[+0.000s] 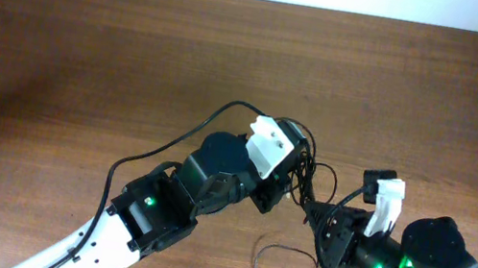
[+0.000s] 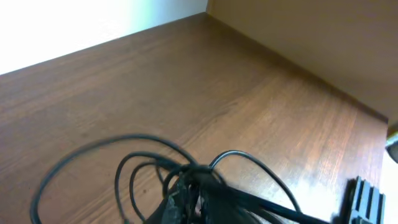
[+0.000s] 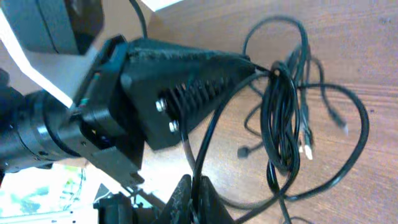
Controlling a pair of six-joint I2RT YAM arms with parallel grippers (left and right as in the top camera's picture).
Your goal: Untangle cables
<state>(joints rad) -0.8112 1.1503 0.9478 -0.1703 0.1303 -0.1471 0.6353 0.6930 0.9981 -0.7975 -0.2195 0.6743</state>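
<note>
Our left hand (image 3: 252,65) is clamped on the tangled bunch of cables (image 3: 280,118), well above the tabletop (image 1: 89,41). Our right hand (image 3: 191,193), just beside it, is pinched together on one strand running tight up into that bunch. Loose loops hang above the wood.

**Tangle Half Lost to Blur, Edges and Arms**

Overhead, the left gripper (image 3: 264,67) covers part of the cables (image 1: 307,180). One strand's end by the bottom edge is too small to make out. The left wrist view smears the knot into one dark mass. The right gripper (image 3: 193,196) is cropped by its camera's bottom edge, and the plug ends (image 3: 306,148) are too blurred to identify.
</note>
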